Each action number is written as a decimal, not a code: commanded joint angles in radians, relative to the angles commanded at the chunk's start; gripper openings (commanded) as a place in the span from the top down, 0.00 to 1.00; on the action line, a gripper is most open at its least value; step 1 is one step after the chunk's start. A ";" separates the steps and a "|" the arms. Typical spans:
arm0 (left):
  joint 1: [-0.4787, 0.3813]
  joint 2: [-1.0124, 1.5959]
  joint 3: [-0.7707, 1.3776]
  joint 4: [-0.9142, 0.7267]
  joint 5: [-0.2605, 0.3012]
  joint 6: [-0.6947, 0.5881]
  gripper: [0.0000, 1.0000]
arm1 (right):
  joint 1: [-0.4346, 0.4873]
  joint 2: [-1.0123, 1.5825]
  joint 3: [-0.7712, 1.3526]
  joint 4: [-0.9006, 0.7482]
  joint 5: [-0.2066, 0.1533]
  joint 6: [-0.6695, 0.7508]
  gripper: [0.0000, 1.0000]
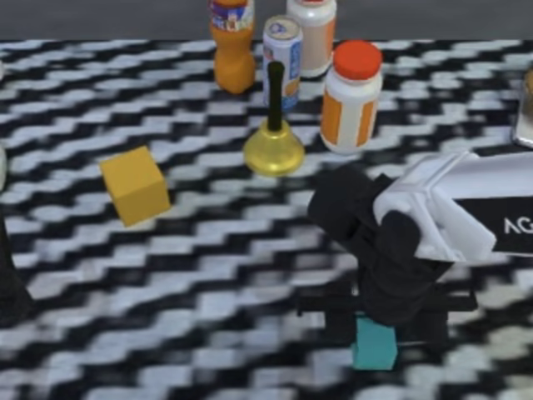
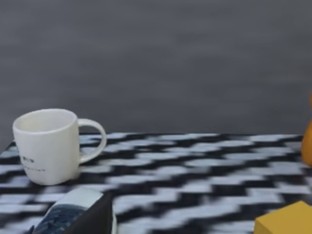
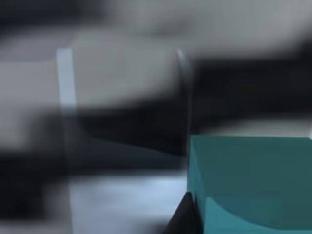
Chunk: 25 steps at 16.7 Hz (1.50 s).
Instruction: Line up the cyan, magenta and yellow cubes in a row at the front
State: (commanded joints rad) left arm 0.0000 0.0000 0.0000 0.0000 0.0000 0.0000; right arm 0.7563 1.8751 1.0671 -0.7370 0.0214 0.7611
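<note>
Matt cyan cube (image 1: pixel 374 348) and yellow cube (image 1: pixel 135 185); shiny golden metal bell (image 1: pixel 273 150); glossy white mug (image 2: pixel 48 145); woven-looking table (image 1: pixel 208 267)

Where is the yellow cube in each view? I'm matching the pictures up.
Top view: yellow cube sits left of centre, left of the golden bell.
Left wrist view: only its top corner shows at the edge.
Right wrist view: not in it; only the cyan cube shows.
Shared landmark: the black-and-white zigzag tablecloth.
</note>
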 joint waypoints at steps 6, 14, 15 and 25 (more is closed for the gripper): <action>0.000 0.000 0.000 0.000 0.000 0.000 0.00 | 0.000 0.000 0.000 0.000 0.000 0.000 0.00; 0.000 0.000 0.000 0.000 0.000 0.000 0.00 | -0.001 -0.002 0.003 -0.004 0.000 0.000 0.00; 0.000 0.000 0.000 0.000 0.000 0.000 0.00 | 0.002 -0.007 0.013 -0.017 0.000 -0.001 0.00; 0.000 0.000 0.000 0.000 0.000 0.000 0.00 | 0.011 -0.120 0.153 -0.272 0.000 0.001 0.00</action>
State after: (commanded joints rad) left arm 0.0000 0.0000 0.0000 0.0000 0.0000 0.0000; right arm 0.7675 1.7548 1.2199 -1.0092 0.0210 0.7620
